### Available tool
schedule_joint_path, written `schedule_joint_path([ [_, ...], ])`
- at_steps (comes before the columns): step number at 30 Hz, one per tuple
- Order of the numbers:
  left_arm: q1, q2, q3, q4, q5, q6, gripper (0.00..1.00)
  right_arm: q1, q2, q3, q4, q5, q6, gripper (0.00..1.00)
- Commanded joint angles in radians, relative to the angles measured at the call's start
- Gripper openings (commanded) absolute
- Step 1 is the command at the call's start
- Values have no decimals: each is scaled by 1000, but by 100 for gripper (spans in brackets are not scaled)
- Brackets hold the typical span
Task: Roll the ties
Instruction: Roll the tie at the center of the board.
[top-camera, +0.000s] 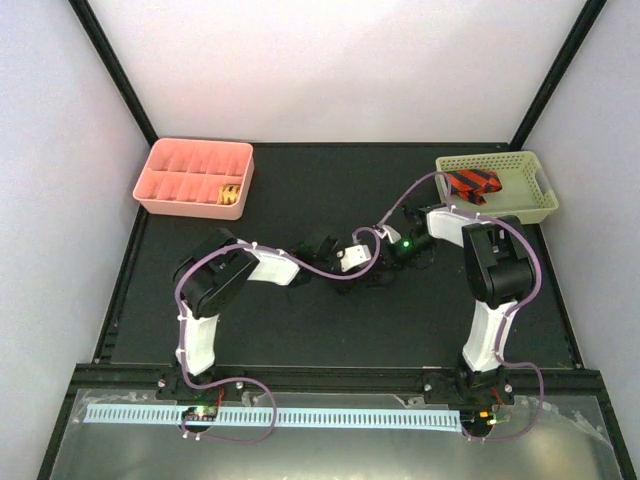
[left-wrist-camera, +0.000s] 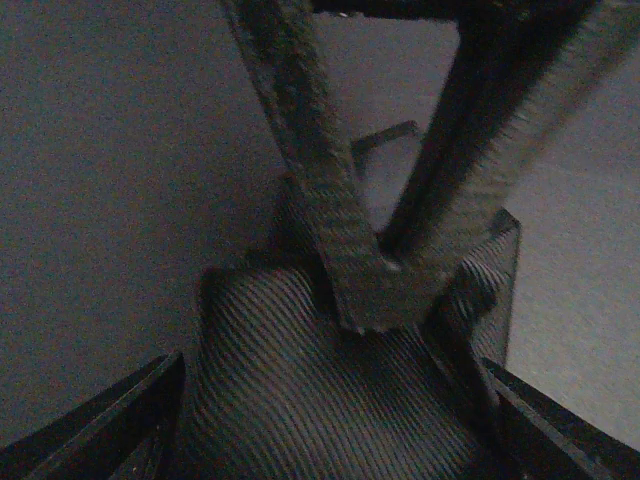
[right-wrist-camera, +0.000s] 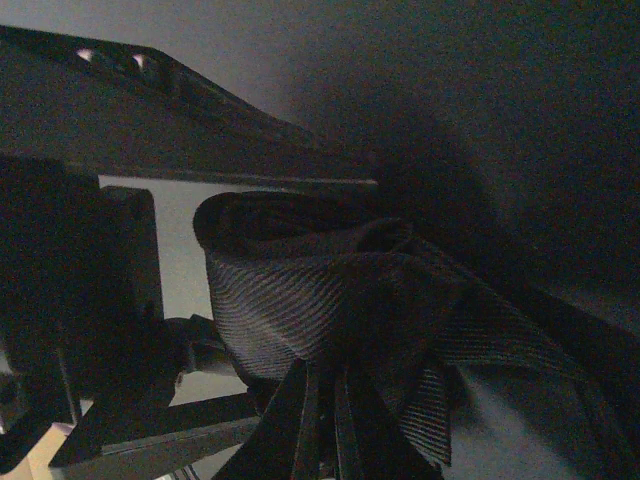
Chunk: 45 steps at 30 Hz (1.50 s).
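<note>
Tabletop (top-camera: 300, 330) comes first: a black mat against which the dark tie is nearly lost from above. The left arm (top-camera: 215, 290) and right arm (top-camera: 495, 270) fold inward from the near edge so their wrists meet around the table's middle, which lets both work on one piece of cloth. At the far right corner a pale basket (top-camera: 515, 212) holds a red-striped tie (top-camera: 472, 184), likely next in line. At the far left corner a pink organizer (top-camera: 185, 208) carries one rolled tie (top-camera: 231, 194) in a compartment, apparently where finished rolls go. The dark tie (right-wrist-camera: 300, 300) sits between the grippers, partly coiled into a loop. The right gripper (right-wrist-camera: 322, 378) is closed almost fully, pinching a fold of it — probably to anchor the coil. The left gripper (left-wrist-camera: 332, 400) has its fingers spread wide on either side of the fabric — whether they press on it I cannot tell.
</note>
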Motion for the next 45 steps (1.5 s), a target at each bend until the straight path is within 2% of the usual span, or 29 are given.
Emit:
schedule_joint_path([
  [1, 3, -62, -41, -7, 48, 54, 78, -16, 10, -37, -1, 160, -13, 2],
  [8, 5, -65, -72, 125, 114, 51, 94, -30, 6, -48, -16, 218, -16, 2],
  [21, 3, 60, 17, 186, 156, 60, 94, -30, 10, -43, -34, 253, -17, 2],
  [24, 3, 80, 27, 186, 159, 80, 88, -30, 30, -29, -39, 241, -24, 2],
  [28, 3, 69, 25, 130, 150, 97, 75, -28, 70, -6, -45, 198, -44, 2],
  [33, 5, -8, -57, 71, 75, 95, 63, -4, 85, 22, -28, 149, -53, 2],
  [36, 5, -48, -96, 35, 58, 96, 59, 29, 91, 46, -19, 126, -53, 2],
  [37, 5, -60, -105, 24, 57, 91, 62, 40, 92, 53, -15, 123, -53, 2],
  [39, 5, -83, -124, 15, 52, 74, 79, 56, 94, 59, -11, 125, -54, 2],
  [40, 6, -94, -134, 23, 49, 63, 83, 60, 96, 60, -12, 128, -54, 2],
  [45, 29, -107, -152, 96, 51, 31, 93, 61, 95, 48, -21, 152, -70, 2],
])
